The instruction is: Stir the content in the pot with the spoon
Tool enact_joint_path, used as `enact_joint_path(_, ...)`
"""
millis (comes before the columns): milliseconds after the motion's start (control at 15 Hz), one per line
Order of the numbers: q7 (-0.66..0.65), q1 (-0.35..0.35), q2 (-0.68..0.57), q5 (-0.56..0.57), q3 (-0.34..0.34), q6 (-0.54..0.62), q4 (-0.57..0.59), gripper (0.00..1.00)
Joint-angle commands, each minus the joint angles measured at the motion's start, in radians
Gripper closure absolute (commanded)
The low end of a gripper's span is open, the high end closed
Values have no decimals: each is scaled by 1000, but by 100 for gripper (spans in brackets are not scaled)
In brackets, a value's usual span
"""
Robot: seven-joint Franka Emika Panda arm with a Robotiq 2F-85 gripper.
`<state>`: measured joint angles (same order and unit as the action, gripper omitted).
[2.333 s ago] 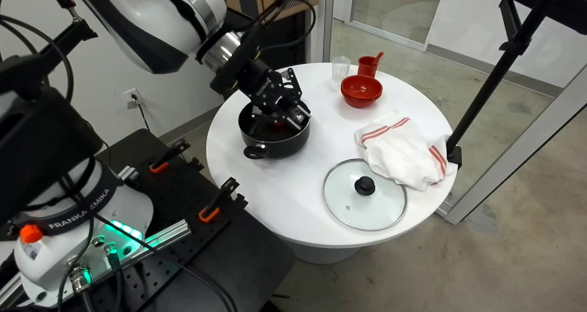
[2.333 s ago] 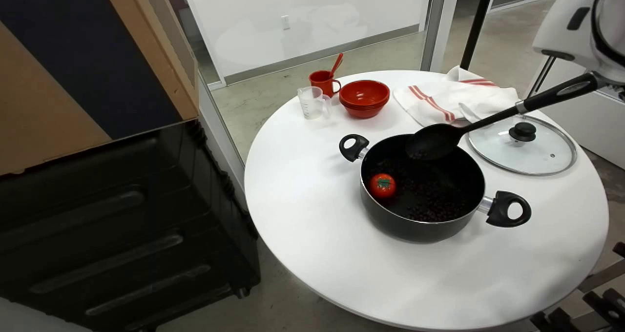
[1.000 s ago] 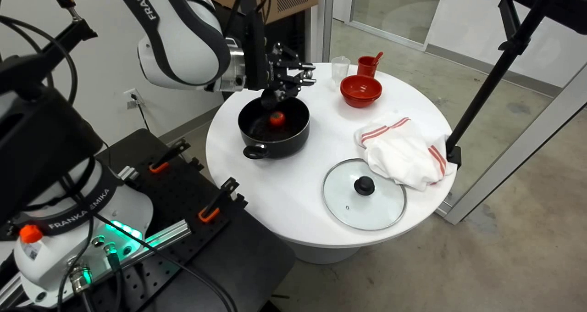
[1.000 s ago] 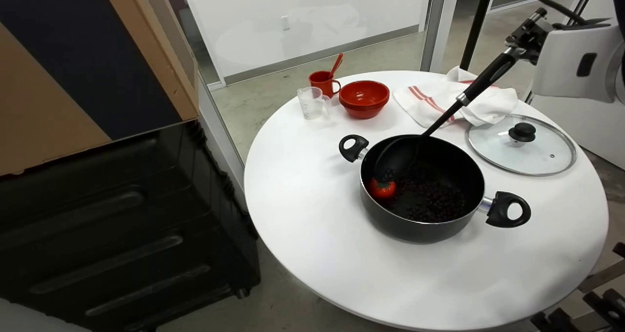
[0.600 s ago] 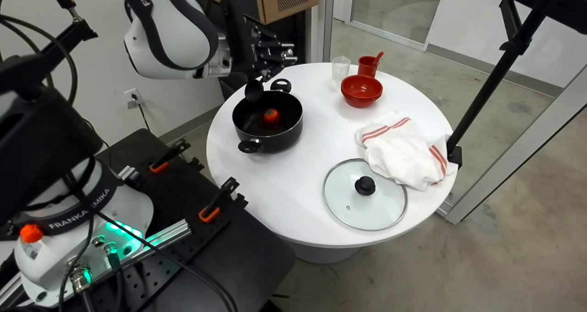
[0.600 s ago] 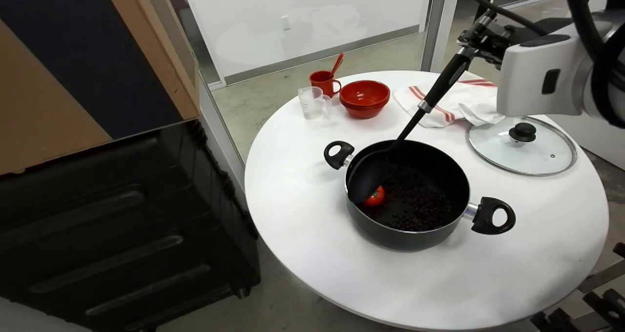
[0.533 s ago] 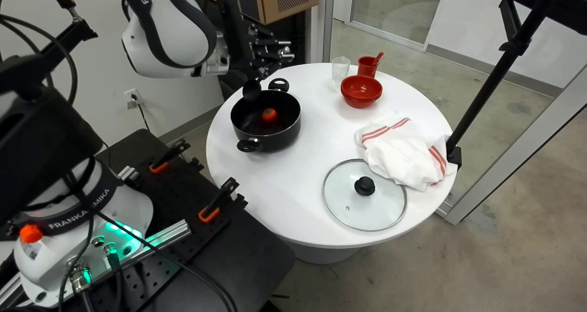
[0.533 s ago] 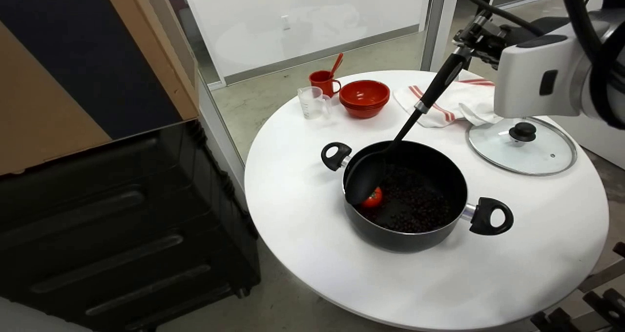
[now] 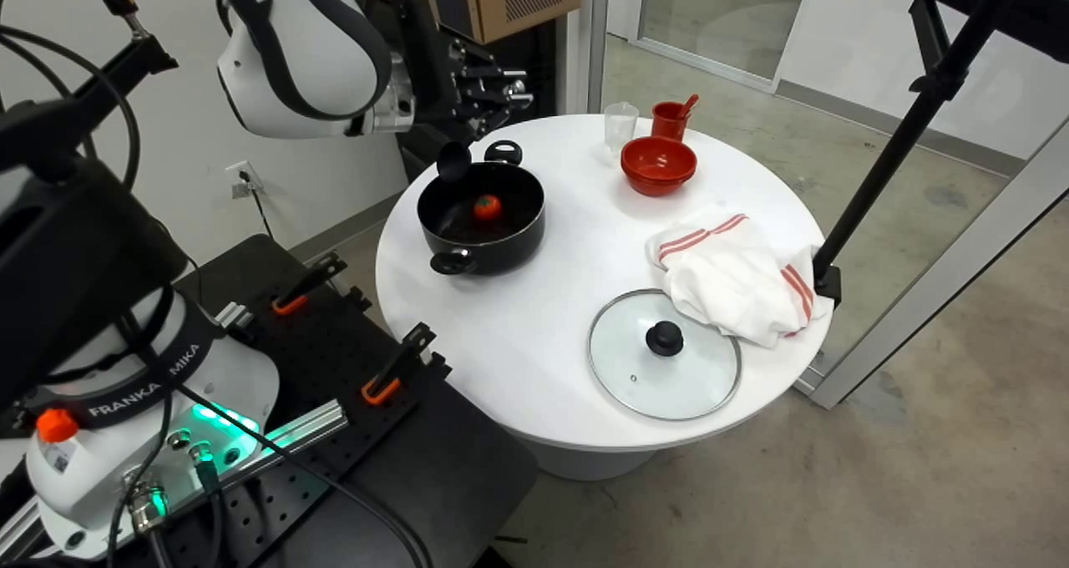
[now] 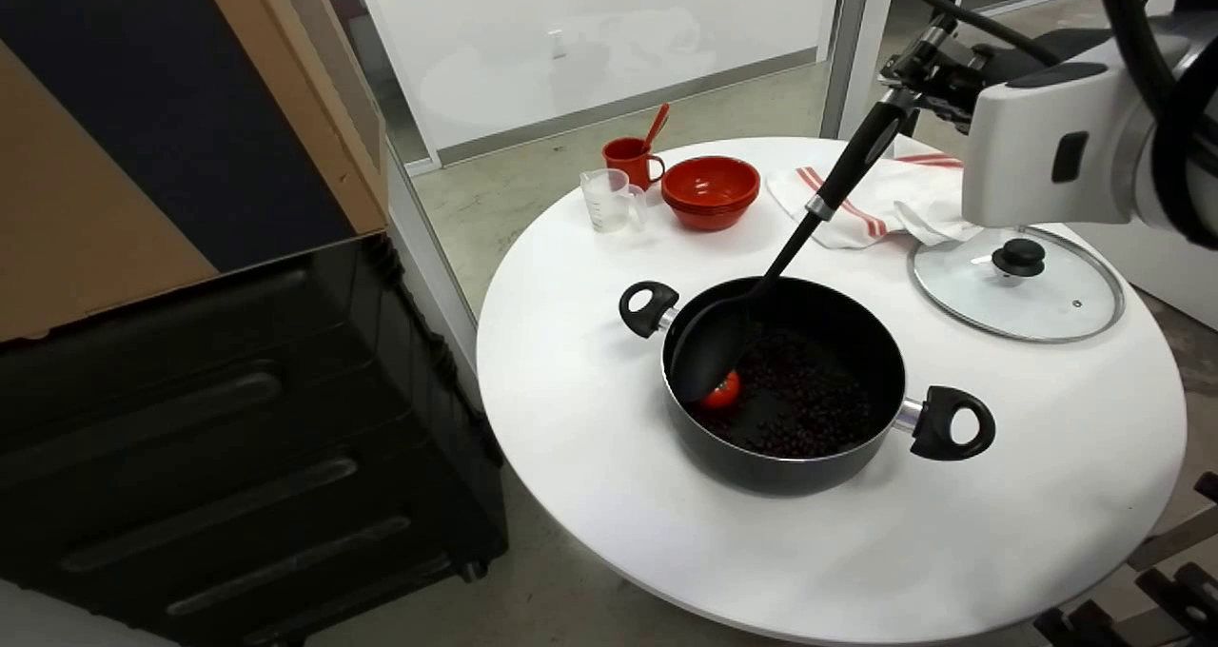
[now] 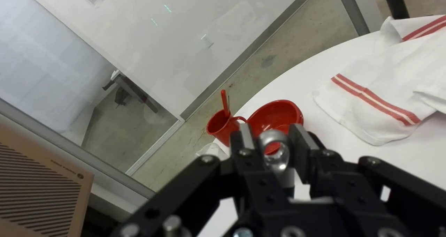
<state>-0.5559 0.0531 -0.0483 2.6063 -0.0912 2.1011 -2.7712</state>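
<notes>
- Room: pale wall (image 10: 609, 48), metal-framed glass partition (image 9: 710, 17), mottled concrete floor (image 9: 952, 334).
- Round white table (image 9: 518, 342), smooth, curved edge; in an exterior view, wide bare stretch between black pot (image 9: 509, 255) at far left and glass lid (image 9: 626, 367) at near right.
- Moulded black case (image 10: 238, 495), cardboard box (image 10: 105, 181) above it, both hard by the table's left edge in an exterior view.
- White arm (image 9: 326, 46) reaches in from left in an exterior view; black pole (image 9: 895, 154) at right edge, just beside towel (image 9: 727, 276).
- Towel: white cloth, red stripes, crumpled, overlaps lid's rim.
- Lid: flat, see-through, metal rim, black knob.
- Pot: round, two loop handles.
- Spoon (image 10: 820, 207): slim, black, metal collar, tilted; scoop at pot's left side in an exterior view, contact with pot unclear.
- Gripper (image 11: 273, 143): jaws closed on metal ring at spoon's handle end.
- Far side: stacked glossy red bowls (image 9: 658, 167), red mug (image 9: 668, 121) with red-handled utensil (image 10: 655, 127), clear measuring cup (image 9: 620, 125).
- Tomato (image 9: 487, 208): in pot, partly behind scoop in an exterior view.
- Tiny dark beads (image 10: 799, 409) spread over pot bottom.
</notes>
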Motion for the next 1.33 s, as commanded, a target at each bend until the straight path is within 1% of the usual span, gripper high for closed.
enact_joint_path(0,-34,-51,35,-3,55,72,13,93)
enact_joint_path(200,-47,-96,44,-3,102,136,50,93)
enact_joint_path(400,-48,-124,55,-4,134,168,62,93)
enact_joint_path(600,-10,-141,61,-87,156,173,39,93)
enact_joint_path(933,-8,-148,57,-215,167,149,0,93)
enact_joint_path(1267,-13,-150,50,-252,170,132,-16,93)
